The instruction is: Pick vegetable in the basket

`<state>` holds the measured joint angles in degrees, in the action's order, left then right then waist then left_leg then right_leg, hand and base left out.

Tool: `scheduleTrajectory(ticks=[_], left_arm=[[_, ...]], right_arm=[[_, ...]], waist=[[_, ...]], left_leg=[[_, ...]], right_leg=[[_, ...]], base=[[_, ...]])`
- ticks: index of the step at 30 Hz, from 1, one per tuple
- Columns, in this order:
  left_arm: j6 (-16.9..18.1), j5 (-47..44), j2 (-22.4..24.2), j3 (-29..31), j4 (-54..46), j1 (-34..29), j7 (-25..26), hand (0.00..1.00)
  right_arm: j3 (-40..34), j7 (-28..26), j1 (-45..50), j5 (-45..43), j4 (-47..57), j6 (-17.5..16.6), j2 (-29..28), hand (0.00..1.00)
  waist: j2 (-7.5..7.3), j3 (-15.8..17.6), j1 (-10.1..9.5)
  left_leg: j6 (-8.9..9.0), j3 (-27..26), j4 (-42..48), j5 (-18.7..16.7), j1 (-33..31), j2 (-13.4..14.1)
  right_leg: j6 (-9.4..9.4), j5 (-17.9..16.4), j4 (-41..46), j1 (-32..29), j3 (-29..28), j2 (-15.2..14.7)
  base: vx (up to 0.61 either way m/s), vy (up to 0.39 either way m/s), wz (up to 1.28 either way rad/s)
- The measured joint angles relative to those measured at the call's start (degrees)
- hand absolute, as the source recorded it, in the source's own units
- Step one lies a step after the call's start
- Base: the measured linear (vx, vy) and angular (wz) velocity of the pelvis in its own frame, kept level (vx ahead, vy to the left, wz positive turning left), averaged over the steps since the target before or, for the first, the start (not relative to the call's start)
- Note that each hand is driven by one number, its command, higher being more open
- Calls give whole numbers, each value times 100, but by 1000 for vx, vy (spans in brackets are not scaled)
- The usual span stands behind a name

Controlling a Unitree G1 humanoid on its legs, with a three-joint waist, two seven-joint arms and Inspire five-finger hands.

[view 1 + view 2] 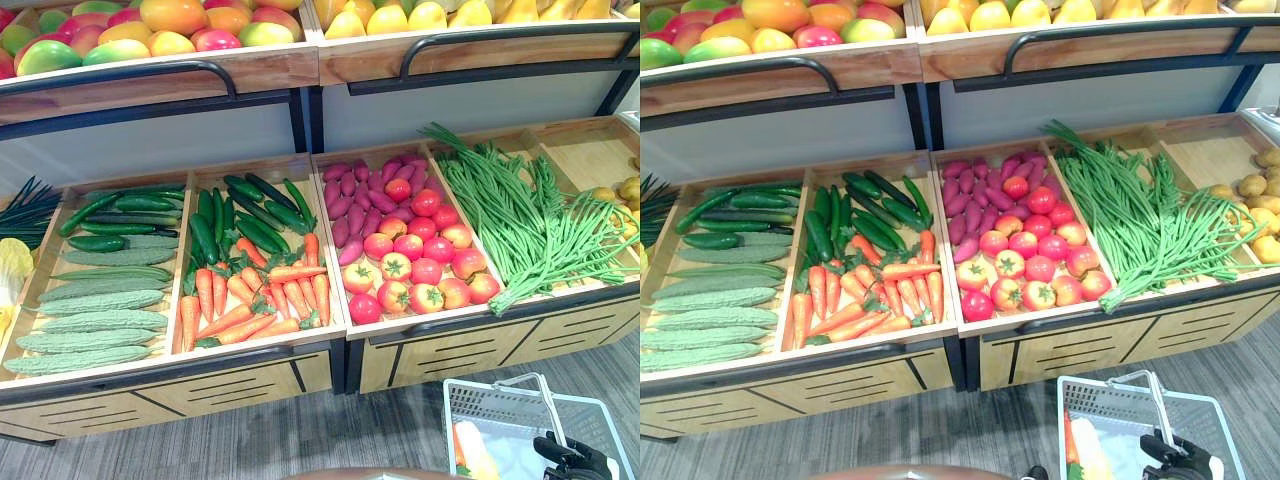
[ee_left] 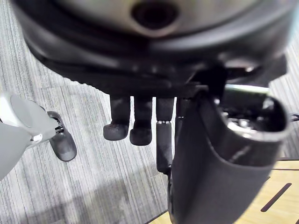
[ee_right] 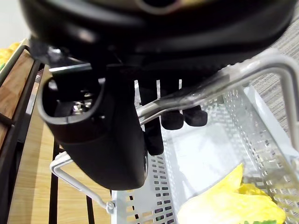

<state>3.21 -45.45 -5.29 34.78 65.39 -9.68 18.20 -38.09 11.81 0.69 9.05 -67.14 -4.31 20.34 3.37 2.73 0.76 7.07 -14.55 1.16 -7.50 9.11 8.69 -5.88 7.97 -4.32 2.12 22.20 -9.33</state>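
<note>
Basket [image 1: 452,412] (white, with perforated walls): hung low at the right above the grey floor [image 1: 300,430], near the front of the wooden produce stand [image 1: 440,355]; gripped at its handle [image 3: 261,74] by the right hand [image 1: 572,458], fingers [image 3: 173,119] clenched round it; held a yellow leafy vegetable [image 3: 224,205] and an orange one [image 1: 459,445]. Left hand [image 2: 205,163]: hovered over the floor, fingers [image 2: 140,133] closed, grasping nothing.

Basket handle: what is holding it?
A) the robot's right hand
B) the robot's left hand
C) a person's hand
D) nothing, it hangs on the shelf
A: the right hand is curled round the basket handle; the left hand hangs over the floor, holding nothing.
</note>
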Motion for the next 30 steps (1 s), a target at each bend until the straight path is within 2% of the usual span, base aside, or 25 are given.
scheduleTrajectory(ticks=[12,18,19,20,21,24,30], left_arm=[[-2,-11,-1,4,0,0,142,100],[-108,151,-3,1,0,2,174,100],[-177,545,2,9,6,10,205,100],[-261,1823,25,-41,11,-2,350,100],[-262,2715,23,-151,10,-14,459,100],[-277,3850,5,-413,1,-14,552,100],[-434,4400,5,-988,-23,-17,341,100]], right_arm=[[3,0,0,0,0,0,0,0],[155,1,-2,-2,-8,0,0,0],[155,3,-2,-7,-8,0,0,0],[159,5,-6,-9,-8,0,-3,0],[166,5,-7,-10,-7,-1,-5,0],[217,6,-7,-13,-6,-1,-6,0],[337,8,4,-13,-4,-1,-95,0]], waist=[[-3,2,2],[-11,6,12],[-12,5,10],[-17,9,9],[-25,13,8],[-30,17,9],[-56,34,8]], left_leg=[[0,0,-1,0,0,0],[0,-7,-2,0,0,-2],[0,-14,-2,0,2,-2],[0,-36,-2,0,12,-2],[0,-51,-2,0,17,0],[0,-85,-2,0,20,1],[2,-182,-5,-2,71,3]], right_leg=[[0,0,0,-1,-1,0],[0,0,0,-8,-12,2],[0,0,0,-10,-19,3],[0,1,2,-16,-41,7],[1,2,6,-23,-61,13],[2,3,26,-54,-115,19],[4,4,85,-109,-240,30]], base=[[0,0,0],[0,0,0],[0,0,-5],[0,0,-7],[0,0,-8],[-1,-1,-8],[-10,-10,-11]])
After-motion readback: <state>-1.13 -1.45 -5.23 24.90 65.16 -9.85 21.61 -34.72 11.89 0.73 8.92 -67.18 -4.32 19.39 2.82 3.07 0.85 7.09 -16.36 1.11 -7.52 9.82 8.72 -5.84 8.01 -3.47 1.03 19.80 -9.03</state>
